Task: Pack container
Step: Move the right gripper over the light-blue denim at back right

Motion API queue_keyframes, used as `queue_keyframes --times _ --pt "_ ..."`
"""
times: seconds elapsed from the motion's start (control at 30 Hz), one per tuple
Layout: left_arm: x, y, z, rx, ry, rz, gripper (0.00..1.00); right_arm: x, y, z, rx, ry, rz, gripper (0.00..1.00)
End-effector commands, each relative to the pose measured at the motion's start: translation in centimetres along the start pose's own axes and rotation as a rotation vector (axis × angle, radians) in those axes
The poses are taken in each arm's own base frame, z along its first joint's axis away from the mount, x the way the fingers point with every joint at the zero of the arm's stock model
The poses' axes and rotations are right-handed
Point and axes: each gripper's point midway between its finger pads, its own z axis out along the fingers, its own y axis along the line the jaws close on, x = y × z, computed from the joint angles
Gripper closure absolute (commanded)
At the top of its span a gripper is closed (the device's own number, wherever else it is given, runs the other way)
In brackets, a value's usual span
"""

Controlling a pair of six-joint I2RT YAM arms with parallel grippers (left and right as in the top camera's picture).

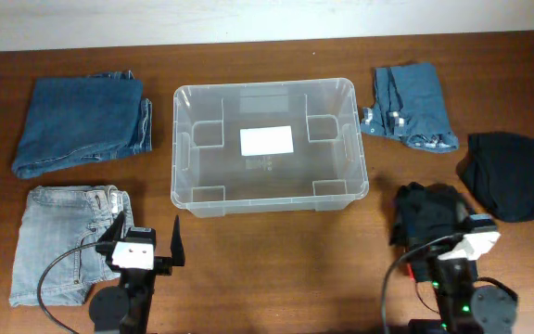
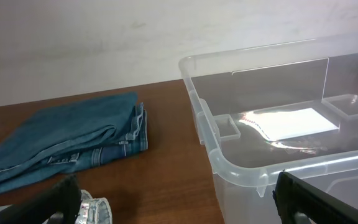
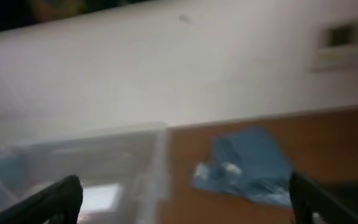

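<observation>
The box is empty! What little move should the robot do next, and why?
Probably move the right gripper over the small blue denim piece at the back right. Its jaws stand open and hold nothing, the container has nothing in it, and that arm is already moving.

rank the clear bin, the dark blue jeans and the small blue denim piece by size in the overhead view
1. clear bin, plainly largest
2. dark blue jeans
3. small blue denim piece, smallest
</observation>
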Motion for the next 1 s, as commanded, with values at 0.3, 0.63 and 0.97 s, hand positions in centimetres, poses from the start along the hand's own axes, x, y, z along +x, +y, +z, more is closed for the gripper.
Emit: queue_keyframes --times 0.3,0.63,0.97 --pt "0.1 0.2 0.0 -0.012 -0.003 0.016 0.01 -3.8 -4.0 3.1 0.275 0.356 -0.131 0.01" --pt "0.1 0.2 0.0 -0.012 -0.003 0.016 0.01 -6.4 -2.2 12.3 0.048 0.816 -0.054 0.02" --pt "0.1 0.2 0.0 -0.012 -0.003 0.016 0.01 -8.7 -8.6 20.1 0.23 0.814 -0.086 0.02"
